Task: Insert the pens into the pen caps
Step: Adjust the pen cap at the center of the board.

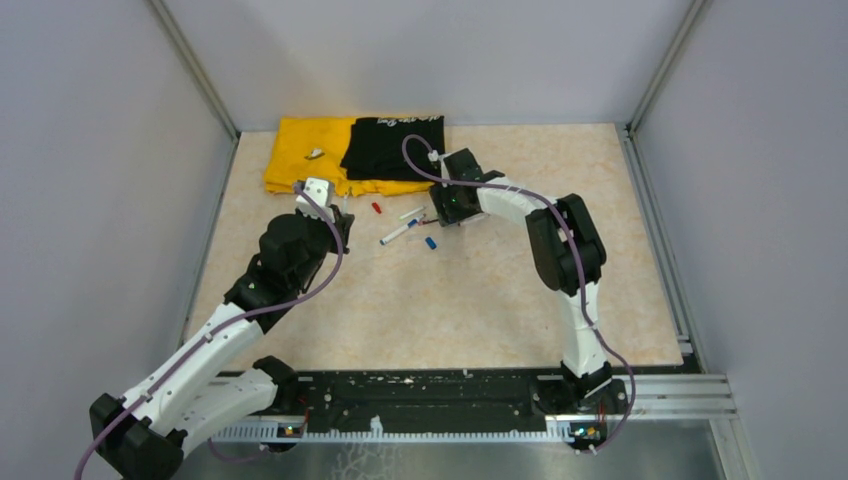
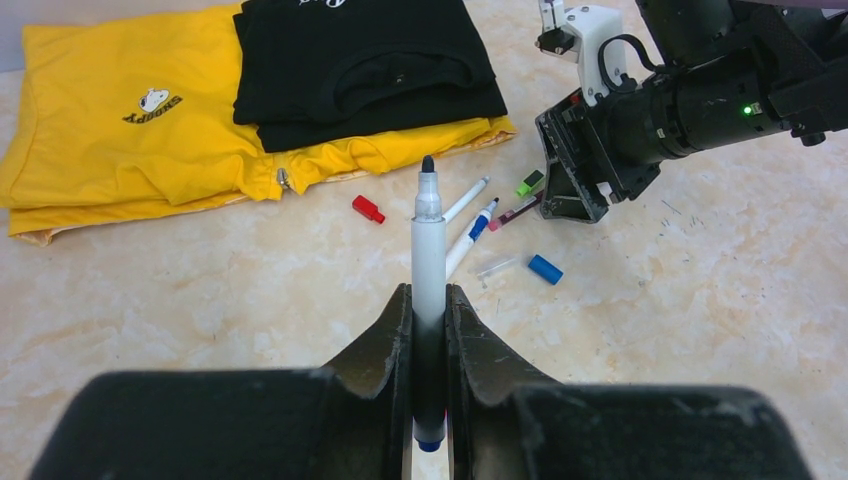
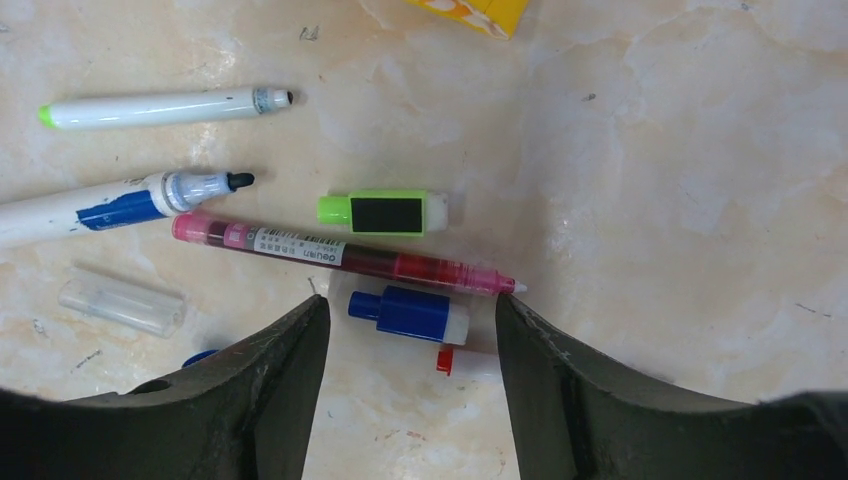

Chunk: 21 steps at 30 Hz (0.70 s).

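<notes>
White-barrelled pen (image 2: 428, 235) clamped in the left claw (image 2: 428, 300), fingers closed hard on the rear of the barrel, dark tip pointing straight ahead of the palm, blue butt end showing behind the fingers. Right claw (image 3: 410, 305) spread wide, gripping nothing, poised low over the marbled tabletop (image 3: 650, 200). Directly under its gap, midway between the fingertips: blue cap (image 3: 410, 313), long axis running from one finger toward the other, open end not discernible. Just beyond that cap, close alongside: maroon pen (image 3: 340, 255), likewise crosswise to the gap, pink tip reaching past one finger. Farther ahead of the fingertips: green cap (image 3: 385, 213). Off to one side, outside the fingers: blue-banded white pen (image 3: 110, 205), green-ended white pen (image 3: 160, 107), clear cap (image 3: 120, 302). From the left claw, all of these ahead and slightly rightward, well beyond the held tip. Judged next move: right claw, by far the nearer, down onto the blue cap. Probable difficulty: end-to-end pinch along this axis, hence likely a wrist turn first; risk also of catching the maroon pen alongside.
</notes>
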Each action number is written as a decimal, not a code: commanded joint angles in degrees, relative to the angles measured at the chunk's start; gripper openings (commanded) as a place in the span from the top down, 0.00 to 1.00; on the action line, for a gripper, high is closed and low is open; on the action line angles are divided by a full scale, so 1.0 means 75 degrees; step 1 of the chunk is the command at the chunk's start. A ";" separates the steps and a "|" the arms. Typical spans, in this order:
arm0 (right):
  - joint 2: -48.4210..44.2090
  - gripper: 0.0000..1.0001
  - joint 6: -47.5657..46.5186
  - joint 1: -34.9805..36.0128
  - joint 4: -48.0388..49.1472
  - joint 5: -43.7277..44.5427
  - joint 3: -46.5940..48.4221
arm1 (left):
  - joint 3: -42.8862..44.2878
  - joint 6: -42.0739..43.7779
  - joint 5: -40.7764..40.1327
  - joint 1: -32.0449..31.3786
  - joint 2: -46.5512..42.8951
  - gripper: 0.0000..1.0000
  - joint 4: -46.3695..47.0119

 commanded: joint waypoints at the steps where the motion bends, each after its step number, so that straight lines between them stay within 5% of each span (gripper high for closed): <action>1: 0.0180 0.40 -0.0151 0.0108 -0.0185 0.0251 0.0293 | 0.0104 0.0091 0.0037 0.0003 0.0018 1.00 0.0077; 12: 0.0147 0.59 -0.0183 0.0180 -0.0163 0.0386 0.0241 | 0.0103 0.0103 0.0022 0.0006 0.0008 1.00 0.0068; 21: -0.0606 0.61 -0.0402 0.0180 0.0011 0.0085 0.0124 | 0.0114 0.0091 0.0048 0.0004 0.0049 1.00 0.0105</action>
